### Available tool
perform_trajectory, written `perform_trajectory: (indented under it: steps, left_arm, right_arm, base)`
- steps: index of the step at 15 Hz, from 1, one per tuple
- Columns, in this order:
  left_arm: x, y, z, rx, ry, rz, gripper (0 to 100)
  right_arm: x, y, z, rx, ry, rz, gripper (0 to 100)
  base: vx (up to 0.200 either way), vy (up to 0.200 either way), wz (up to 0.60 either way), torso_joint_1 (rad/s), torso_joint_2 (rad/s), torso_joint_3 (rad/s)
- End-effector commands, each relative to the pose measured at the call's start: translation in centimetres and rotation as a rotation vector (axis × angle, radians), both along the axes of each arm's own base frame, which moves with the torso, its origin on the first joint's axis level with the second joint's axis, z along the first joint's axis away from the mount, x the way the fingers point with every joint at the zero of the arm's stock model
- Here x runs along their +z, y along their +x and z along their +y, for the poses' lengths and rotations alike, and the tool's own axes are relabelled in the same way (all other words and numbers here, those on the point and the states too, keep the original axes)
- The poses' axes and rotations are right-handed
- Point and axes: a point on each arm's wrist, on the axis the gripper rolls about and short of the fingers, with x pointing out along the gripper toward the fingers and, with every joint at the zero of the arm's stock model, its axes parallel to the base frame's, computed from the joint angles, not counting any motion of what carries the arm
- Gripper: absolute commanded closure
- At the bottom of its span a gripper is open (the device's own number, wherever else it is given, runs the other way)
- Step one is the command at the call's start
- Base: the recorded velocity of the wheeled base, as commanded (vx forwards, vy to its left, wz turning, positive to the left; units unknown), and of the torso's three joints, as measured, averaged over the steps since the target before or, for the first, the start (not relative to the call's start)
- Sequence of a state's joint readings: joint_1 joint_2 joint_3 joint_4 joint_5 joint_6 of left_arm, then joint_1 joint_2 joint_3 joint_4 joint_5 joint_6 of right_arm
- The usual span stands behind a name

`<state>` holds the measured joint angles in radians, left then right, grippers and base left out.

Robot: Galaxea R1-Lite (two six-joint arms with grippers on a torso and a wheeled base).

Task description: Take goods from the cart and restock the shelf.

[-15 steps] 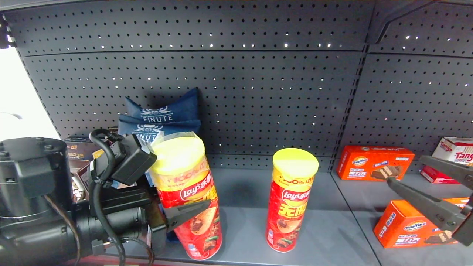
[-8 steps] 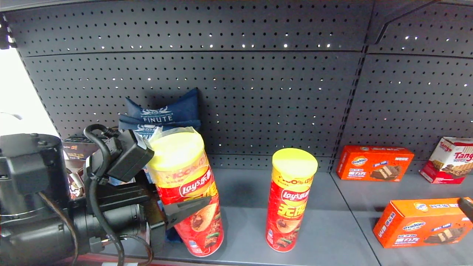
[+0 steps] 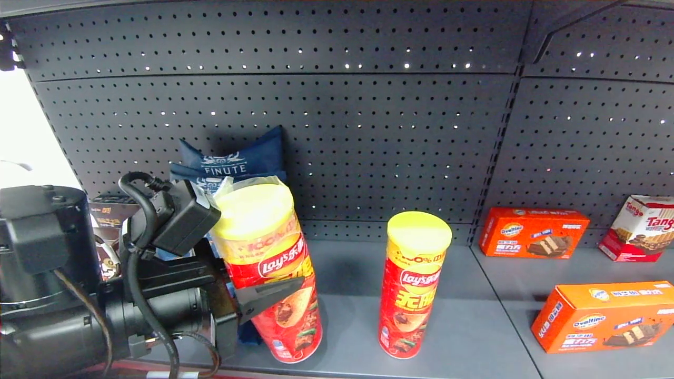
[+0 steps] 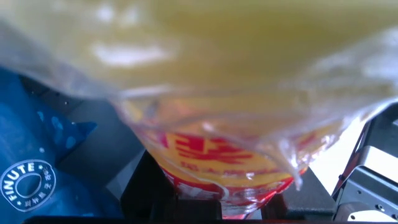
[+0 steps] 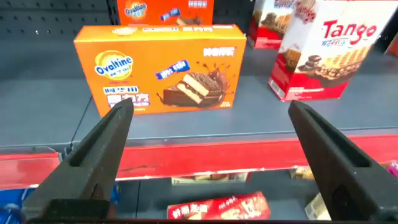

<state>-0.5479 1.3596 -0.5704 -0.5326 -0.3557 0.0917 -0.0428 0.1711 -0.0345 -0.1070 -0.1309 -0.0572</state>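
A red chip can with a yellow lid (image 3: 271, 263) stands tilted at the front left of the grey shelf (image 3: 474, 326), and my left gripper (image 3: 258, 300) is shut on its middle. The same chip can (image 4: 230, 149) shows close up in the left wrist view, wrapped in clear film. A second chip can (image 3: 413, 284) stands upright to its right, apart from it. My right gripper (image 5: 211, 155) is held open in front of the shelf's front edge, facing an orange box (image 5: 163, 67).
Blue bags (image 3: 231, 163) lean on the pegboard behind the held can. Two orange boxes (image 3: 534, 231) (image 3: 605, 316) and a red-and-white wafer box (image 3: 645, 226) lie on the right. Bare shelf stretches between the cans and right of the second one.
My right gripper has withdrawn from the head view at the right. The held can has shifted slightly right and is still tilted.
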Motion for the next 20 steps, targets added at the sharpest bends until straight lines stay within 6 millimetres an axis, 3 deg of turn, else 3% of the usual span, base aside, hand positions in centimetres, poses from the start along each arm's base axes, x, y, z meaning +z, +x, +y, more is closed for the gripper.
perform_trajectory:
  steps: [1, 5, 7, 10, 12, 16, 20]
  left_arm:
    - [0.1, 0.1, 0.0, 0.002, -0.003, -0.002, 100]
    - [-0.2, 0.0, 0.2, 0.006, 0.003, 0.005, 100]
    - [-0.1, 0.0, 0.1, 0.005, 0.001, 0.001, 100]
    - [0.2, 0.1, 0.1, 0.005, -0.007, -0.008, 100]
    - [0.3, 0.1, 0.1, 0.005, -0.008, -0.012, 100]
    - [0.5, 0.1, 0.0, -0.016, -0.017, -0.015, 100]
    - [1.0, 0.6, -0.3, -0.038, -0.026, -0.018, 100]
  right_arm:
    - [-1.4, -0.6, 0.2, 0.020, -0.009, -0.019, 0]
    - [-1.5, -0.6, 0.5, 0.180, 0.000, -0.010, 0]
    - [-1.5, -0.6, 0.4, 0.136, 0.018, -0.008, 0]
    - [-1.5, -0.7, -0.1, -0.100, 0.027, -0.016, 0]
    - [-1.5, -0.7, -0.1, -0.084, 0.012, -0.013, 0]
    - [-1.5, -0.7, 0.6, 0.193, 0.006, 0.004, 0]
    - [-1.6, -0.7, 0.1, -0.017, 0.060, 0.002, 0]
  base:
    - [0.000, 0.000, 0.00, 0.000, 0.00, 0.000]
    - [0.000, 0.000, 0.00, 0.000, 0.00, 0.000]
    - [0.000, 0.000, 0.00, 0.000, 0.00, 0.000]
    - [0.000, 0.000, 0.00, 0.000, 0.00, 0.000]
    - [0.000, 0.000, 0.00, 0.000, 0.00, 0.000]
    - [0.000, 0.000, 0.00, 0.000, 0.00, 0.000]
    - [0.000, 0.000, 0.00, 0.000, 0.00, 0.000]
